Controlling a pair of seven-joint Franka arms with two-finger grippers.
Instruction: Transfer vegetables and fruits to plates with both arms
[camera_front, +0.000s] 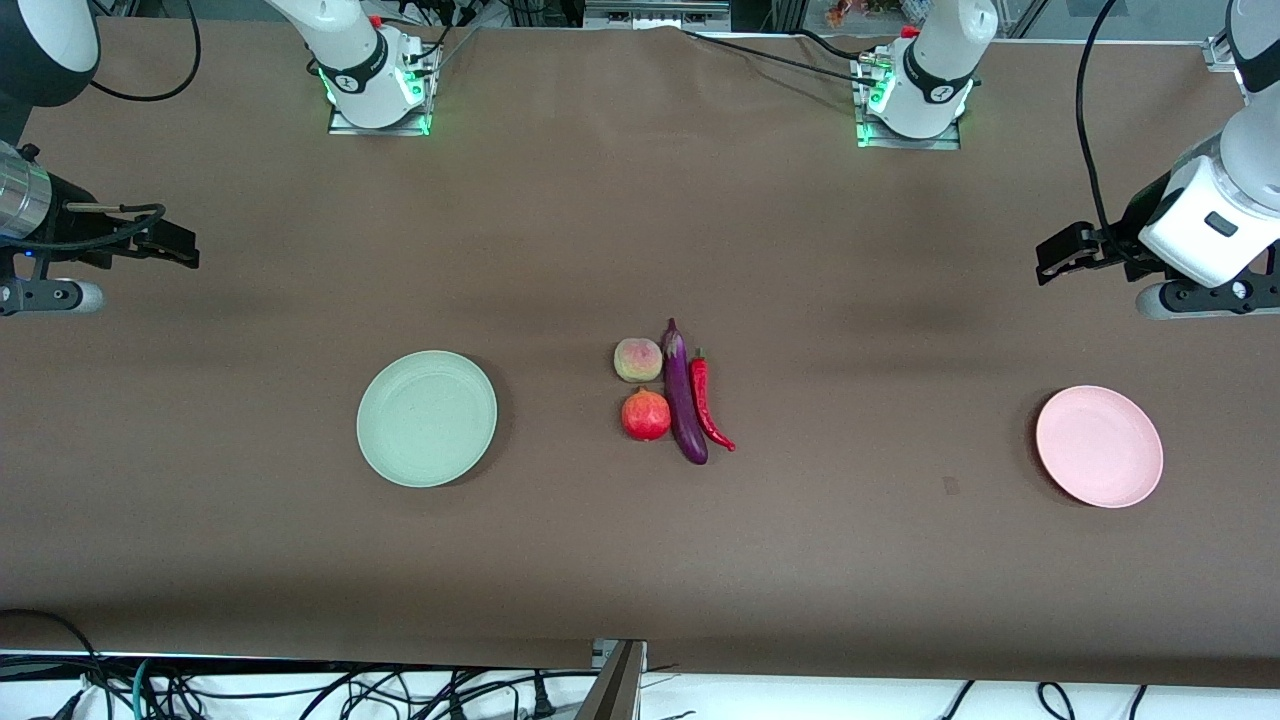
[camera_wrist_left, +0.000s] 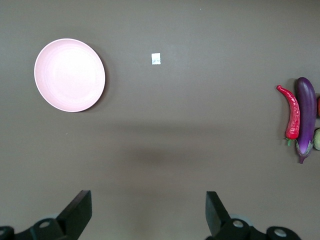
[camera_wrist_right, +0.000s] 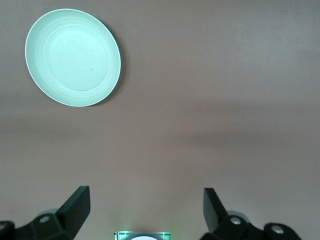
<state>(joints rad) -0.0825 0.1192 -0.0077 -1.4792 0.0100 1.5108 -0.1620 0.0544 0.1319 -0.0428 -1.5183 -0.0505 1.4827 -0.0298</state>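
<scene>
4 produce (camera_front: 672, 392) mid-table | between 2 plates (camera_front: 427, 418) | plates well apart

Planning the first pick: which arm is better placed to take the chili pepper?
Left, probably. The chili pepper lies on the cluster's side toward the left gripper and pink plate; the eggplant separates it from the right gripper. Both are open.

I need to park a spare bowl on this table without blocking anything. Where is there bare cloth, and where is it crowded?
Bare cloth lies between the green plate and the pomegranate, and between the chili and the pink plate. The middle is crowded: peach, pomegranate, eggplant and chili lie close together.
</scene>
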